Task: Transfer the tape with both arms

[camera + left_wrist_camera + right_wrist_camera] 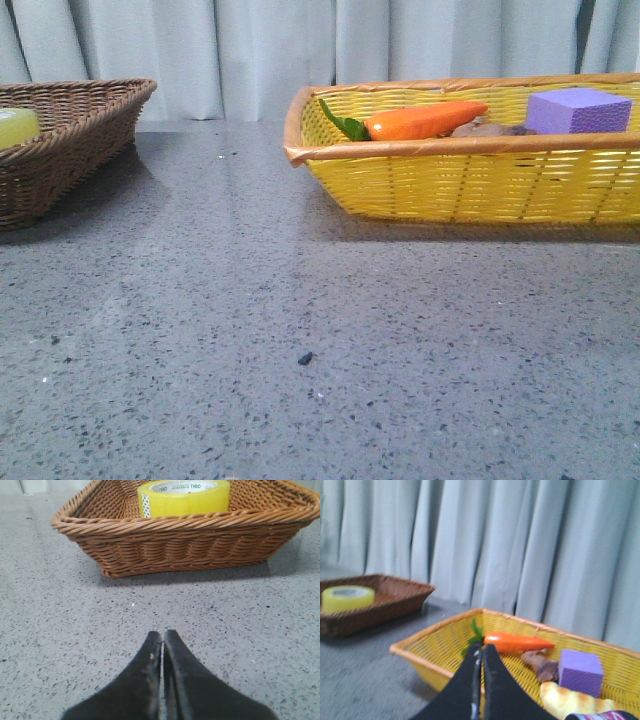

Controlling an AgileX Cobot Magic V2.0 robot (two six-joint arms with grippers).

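Lying flat in the brown wicker basket (185,540), the tape (184,497) sat against the near wall, its white core facing up; in the front view only a yellow sliver of it showed at the far left. The left tool (163,639) hung low over the grey surface (75,630), well short of the basket, clenched with its fingers pressed together and nothing between them. The right tool (482,652) was likewise clenched and empty, held in front of the yellow basket (440,645) that carried the carrot (517,642), a purple block (580,671) and other items.

The main risk I judged was the basket rim: a low approach could strike the woven wall and shove the whole basket instead of clearing it. A tool that stayed clenched could only push the roll. The roll's smooth, wide side might slip in a shallow pinch, so gripping through the core looked safer. The handover could fail if the second tool met it off-centre, and the crowded yellow basket left little room.
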